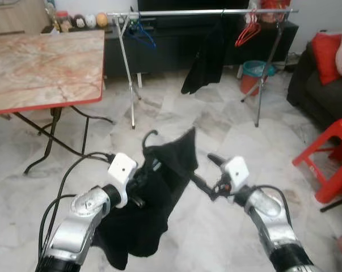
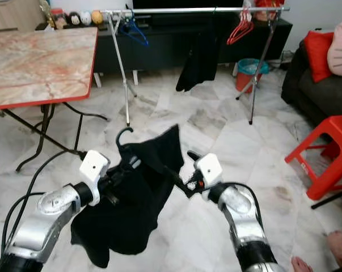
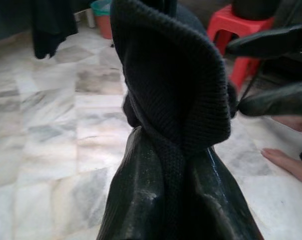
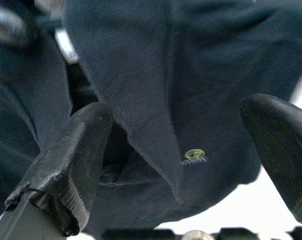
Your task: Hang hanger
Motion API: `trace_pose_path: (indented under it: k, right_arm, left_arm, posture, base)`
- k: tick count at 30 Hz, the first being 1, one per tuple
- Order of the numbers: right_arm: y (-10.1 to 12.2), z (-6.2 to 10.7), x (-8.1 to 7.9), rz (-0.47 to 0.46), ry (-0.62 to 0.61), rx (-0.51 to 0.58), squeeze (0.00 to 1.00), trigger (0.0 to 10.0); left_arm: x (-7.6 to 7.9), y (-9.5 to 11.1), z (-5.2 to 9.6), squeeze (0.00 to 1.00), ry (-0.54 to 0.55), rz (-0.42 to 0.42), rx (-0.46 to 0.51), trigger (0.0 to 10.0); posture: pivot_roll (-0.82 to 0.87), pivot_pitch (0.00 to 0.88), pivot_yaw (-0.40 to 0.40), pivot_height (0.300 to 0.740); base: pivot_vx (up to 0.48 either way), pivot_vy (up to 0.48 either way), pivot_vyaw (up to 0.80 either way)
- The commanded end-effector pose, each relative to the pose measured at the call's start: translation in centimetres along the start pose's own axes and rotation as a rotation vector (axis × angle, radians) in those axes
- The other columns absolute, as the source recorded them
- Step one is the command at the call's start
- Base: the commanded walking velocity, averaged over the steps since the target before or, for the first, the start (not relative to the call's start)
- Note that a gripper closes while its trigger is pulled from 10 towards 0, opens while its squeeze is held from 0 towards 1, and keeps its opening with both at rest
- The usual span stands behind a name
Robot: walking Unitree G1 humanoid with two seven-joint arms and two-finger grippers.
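Hanging from the left tool (image 1: pixel 138 190), clamped shut on its fabric, one black garment (image 1: pixel 153 198) on a hanger (image 1: pixel 148 139) sits above the floor; hook up, cloth trailing down. Right tool (image 4: pixel 191 165) spread open, its fingers (image 4: pixel 70 160) straddling the cloth; this wrist view reveals a small green logo (image 4: pixel 194 154). One rail (image 1: pixel 205 11) beyond carries several hangers, blue (image 1: pixel 141 35) and red (image 1: pixel 247 33).
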State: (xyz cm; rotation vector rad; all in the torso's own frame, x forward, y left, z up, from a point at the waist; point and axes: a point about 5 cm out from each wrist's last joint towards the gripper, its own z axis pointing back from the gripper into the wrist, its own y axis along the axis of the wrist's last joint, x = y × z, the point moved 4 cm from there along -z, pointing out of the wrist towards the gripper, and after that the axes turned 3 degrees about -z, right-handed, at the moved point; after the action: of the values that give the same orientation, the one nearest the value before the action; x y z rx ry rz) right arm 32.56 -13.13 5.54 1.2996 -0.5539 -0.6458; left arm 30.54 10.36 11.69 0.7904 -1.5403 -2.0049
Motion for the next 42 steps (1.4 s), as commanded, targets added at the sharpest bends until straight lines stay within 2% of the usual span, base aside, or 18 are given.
trace_pose_path:
  k: [1, 6, 14, 21, 23, 28, 29, 30, 31, 42]
  right_arm:
    - [0.2, 0.1, -0.2, 0.037, 0.04, -0.018, 0.0, 10.0]
    - [0.5, 0.0, 0.2, 0.083, 0.022, -0.037, 0.0, 10.0]
    - [0.3, -0.1, 0.8, 0.064, -0.021, -0.057, 0.0, 10.0]
    - [0.5, 0.0, 0.9, 0.056, -0.004, -0.054, 0.0, 10.0]
    - [0.4, -0.2, 0.5, 0.05, 0.018, -0.063, 0.0, 10.0]
    - [0.1, -0.4, 0.1, 0.04, 0.028, -0.068, 0.0, 10.0]
    - [0.1, -0.5, 0.1, 0.034, 0.02, -0.068, 0.0, 6.1]
    - [0.1, -0.5, 0.2, 0.03, 0.016, -0.066, 0.0, 6.1]
    - [0.1, -0.5, 0.2, 0.027, 0.011, -0.064, 0.0, 0.0]
    - [0.2, -0.3, 0.6, 0.021, -0.01, -0.059, 0.0, 0.0]
  left_arm:
    - [0.5, 1.7, 0.0, 0.0, -0.05, -0.035, 0.043, 10.0]
    - [0.4, 2.5, 0.2, 0.0, -0.068, -0.033, 0.054, 10.0]
    - [0.9, 3.2, 0.7, 0.0, -0.127, -0.038, 0.06, 10.0]
    - [1.1, 4.4, 1.1, 0.0, -0.17, 0.007, 0.097, 10.0]
    - [1.9, 4.7, 1.3, 0.0, -0.219, 0.002, 0.092, 10.0]
    - [2.5, 5.0, 1.4, 0.0, -0.252, 0.021, 0.097, 10.0]
    - [2.5, 5.0, 1.4, 0.0, -0.25, 0.023, 0.095, 10.0]
    - [2.5, 5.0, 1.3, 0.0, -0.248, 0.024, 0.095, 10.0]
    - [2.5, 5.0, 1.3, 0.0, -0.247, 0.024, 0.094, 10.0]
    - [2.3, 4.7, 1.4, 0.0, -0.237, 0.032, 0.077, 10.0]
  posture:
    - [-0.01, 0.0, 0.011, 0.74]
    - [0.0, 0.0, 0.008, 0.74]
    - [0.01, 0.0, 0.004, 0.74]
    - [0.0, 0.0, 0.002, 0.74]
    - [0.01, 0.0, -0.001, 0.74]
    - [0.02, 0.0, -0.003, 0.74]
    - [0.02, 0.0, -0.003, 0.74]
    - [0.02, 0.0, -0.006, 0.74]
    - [0.02, 0.0, -0.005, 0.74]
    - [0.01, 0.0, -0.004, 0.74]
  base:
    - [0.0, 0.0, 0.0]
    - [0.0, 0.0, 0.0]
    - [0.0, 0.0, 0.0]
    - [0.0, 0.0, 0.0]
    - [0.0, 0.0, 0.0]
    - [0.0, 0.0, 0.0]
    - [0.0, 0.0, 0.0]
    - [0.0, 0.0, 0.0]
    - [0.0, 0.0, 0.0]
    - [0.0, 0.0, 0.0]
